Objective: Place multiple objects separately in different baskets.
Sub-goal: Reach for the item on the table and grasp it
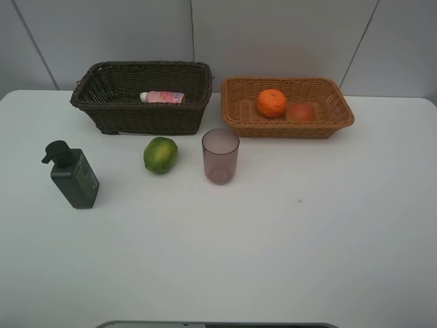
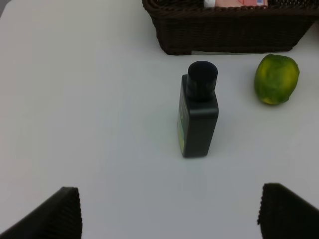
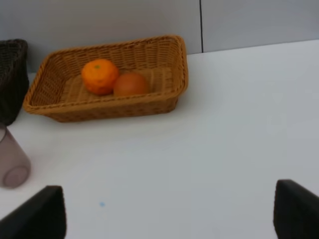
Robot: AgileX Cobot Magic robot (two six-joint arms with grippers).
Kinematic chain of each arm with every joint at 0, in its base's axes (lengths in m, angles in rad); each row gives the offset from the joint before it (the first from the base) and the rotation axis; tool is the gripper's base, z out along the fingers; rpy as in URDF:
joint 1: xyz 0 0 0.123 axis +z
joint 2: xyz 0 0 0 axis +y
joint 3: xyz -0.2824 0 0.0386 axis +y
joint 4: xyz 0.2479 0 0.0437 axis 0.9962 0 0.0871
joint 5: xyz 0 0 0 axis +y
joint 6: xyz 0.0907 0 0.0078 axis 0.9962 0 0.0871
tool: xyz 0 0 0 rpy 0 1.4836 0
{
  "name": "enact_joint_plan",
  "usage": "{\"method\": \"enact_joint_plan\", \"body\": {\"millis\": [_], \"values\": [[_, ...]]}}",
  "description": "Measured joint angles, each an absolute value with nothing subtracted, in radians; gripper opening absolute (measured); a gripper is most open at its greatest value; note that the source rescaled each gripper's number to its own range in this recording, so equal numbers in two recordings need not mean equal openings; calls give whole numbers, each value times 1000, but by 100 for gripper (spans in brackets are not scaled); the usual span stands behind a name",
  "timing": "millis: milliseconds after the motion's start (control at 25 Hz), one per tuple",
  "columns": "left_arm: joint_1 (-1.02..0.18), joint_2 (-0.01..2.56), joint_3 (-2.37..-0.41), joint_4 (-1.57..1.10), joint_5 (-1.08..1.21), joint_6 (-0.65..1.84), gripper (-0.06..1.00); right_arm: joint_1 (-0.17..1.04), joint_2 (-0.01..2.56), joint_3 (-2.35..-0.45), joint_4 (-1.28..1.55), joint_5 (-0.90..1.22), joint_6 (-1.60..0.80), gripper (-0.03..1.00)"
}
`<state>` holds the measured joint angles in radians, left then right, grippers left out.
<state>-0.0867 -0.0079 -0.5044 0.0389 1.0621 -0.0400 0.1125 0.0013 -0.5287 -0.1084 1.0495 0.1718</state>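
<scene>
Here, the left gripper stands with its jaws spread wide and empty. The dark green pump bottle stands upright on the table ahead of the gap, in line with it and apart from both fingers. The green round fruit lies beyond the bottle and off to one side, near the front wall of the dark brown basket.

The right gripper likewise has its jaws wide apart and holds nothing. The light tan basket sits well ahead of it. The translucent mauve cup stands upright to one side of the gap, clear of the fingers.

In the high view, the pink white-capped bottle lies on its side inside the dark brown basket. The orange and the red-orange peach-like fruit rest close together in the light tan basket. The two baskets sit side by side at the far edge of the table, just apart. The cup stands in front of the gap between them, with the green fruit near it and the pump bottle further left.

The surface is a plain white table bearing one small bluish speck. Behind it rise pale grey wall panels with thin seams.
</scene>
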Motion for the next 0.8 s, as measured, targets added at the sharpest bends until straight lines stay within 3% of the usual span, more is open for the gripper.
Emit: {"method": "enact_joint_plan", "body": {"millis": [240,520,800], "values": [[-87,-8,-504,39,1062,-40,92,107,1,-524,-110,1059,172,81],[-87,-8,-504,39,1062,-40,92,-21,1,-524,-59,1059,80,81],[-87,-8,-504,39,1062,-40,92,-27,1,-524,-52,1059,60,81]]}}
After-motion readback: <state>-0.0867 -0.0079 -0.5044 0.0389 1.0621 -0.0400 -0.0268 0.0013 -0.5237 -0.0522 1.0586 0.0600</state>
